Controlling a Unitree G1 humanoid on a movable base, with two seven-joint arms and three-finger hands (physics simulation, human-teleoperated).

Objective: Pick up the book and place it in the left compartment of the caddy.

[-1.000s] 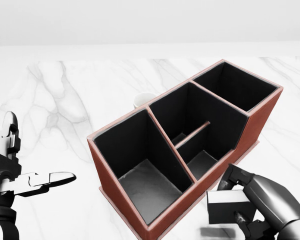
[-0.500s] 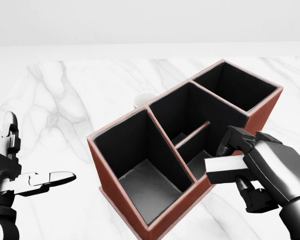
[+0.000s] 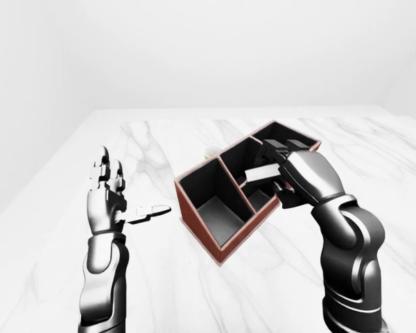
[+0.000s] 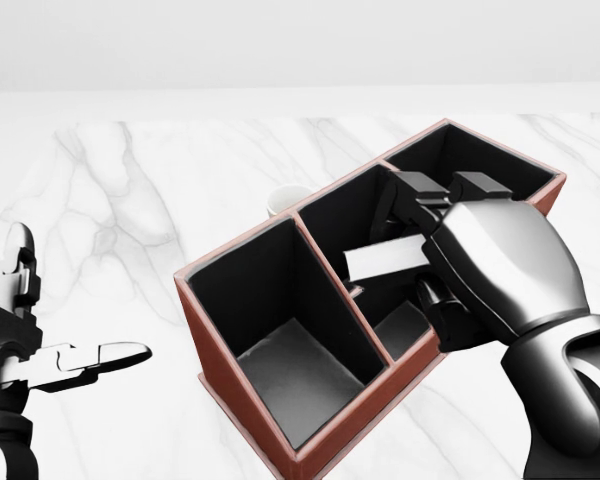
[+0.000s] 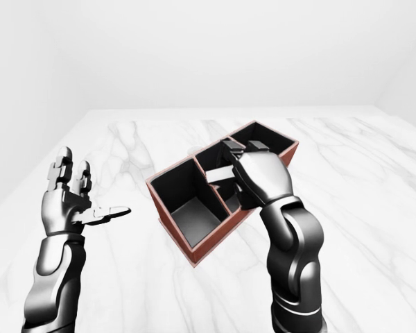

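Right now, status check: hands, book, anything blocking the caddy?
Right hand shut on book, above caddy middle section. Left hand open, off to the view's left. Left compartment unobstructed.

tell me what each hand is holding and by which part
The right hand grips the book by its right end, above the caddy's middle section. The left hand is open, holding nothing.

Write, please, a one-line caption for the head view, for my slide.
Right hand holds the book over the caddy's middle section; left hand waits open above the marble table.
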